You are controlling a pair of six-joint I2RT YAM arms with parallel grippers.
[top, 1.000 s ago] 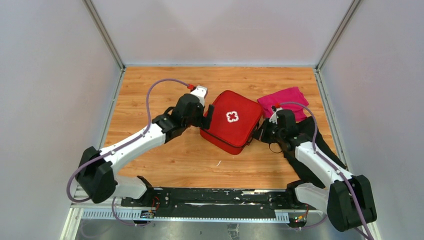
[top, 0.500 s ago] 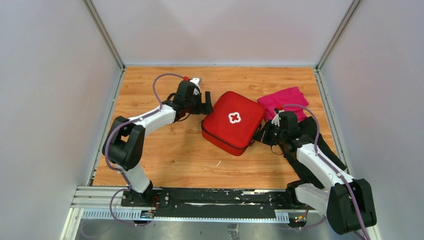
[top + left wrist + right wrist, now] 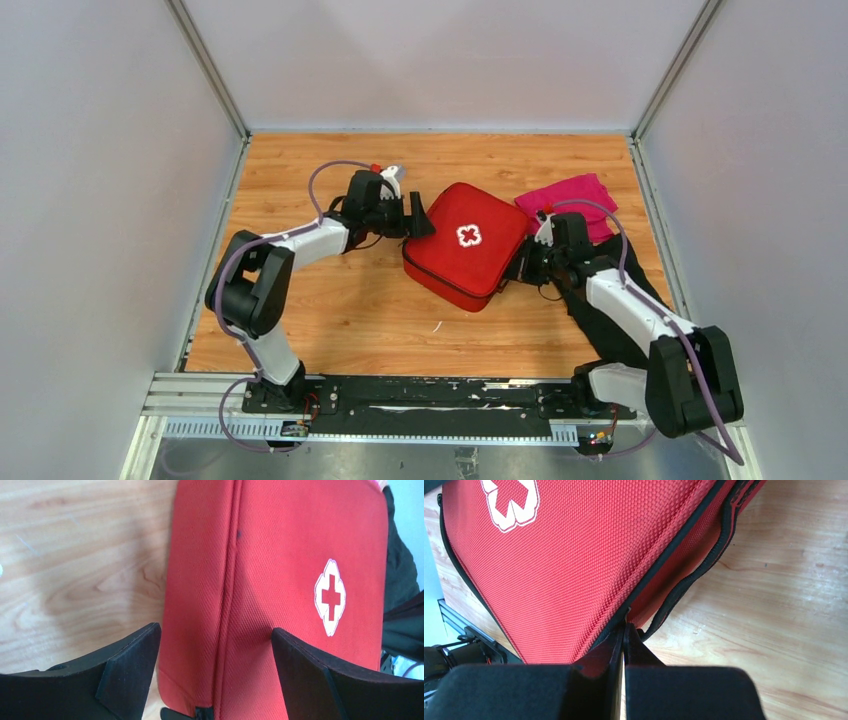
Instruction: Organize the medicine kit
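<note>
The red medicine kit (image 3: pixel 463 262) lies closed at the middle of the wooden table, white cross up. My left gripper (image 3: pixel 416 219) is open at the kit's left corner. In the left wrist view its two black fingers (image 3: pixel 131 672) stand either side of the kit's (image 3: pixel 280 580) seam, apart from the fabric. My right gripper (image 3: pixel 523 264) is shut at the kit's right edge. In the right wrist view its tips (image 3: pixel 624 628) meet on the black zip line of the kit (image 3: pixel 574 555), beside a black strap loop (image 3: pixel 694 577). Whether anything is pinched between them is hidden.
A magenta cloth (image 3: pixel 568 203) lies behind the kit's right corner. A black cloth (image 3: pixel 630 290) is spread under my right arm near the right wall. Bare wood table (image 3: pixel 360 310) extends in front of the kit. Grey walls close in three sides.
My left arm has folded back at the elbow and its gripper has come down at the kit's left corner. The right gripper has hardly moved, staying shut at the kit's edge.
</note>
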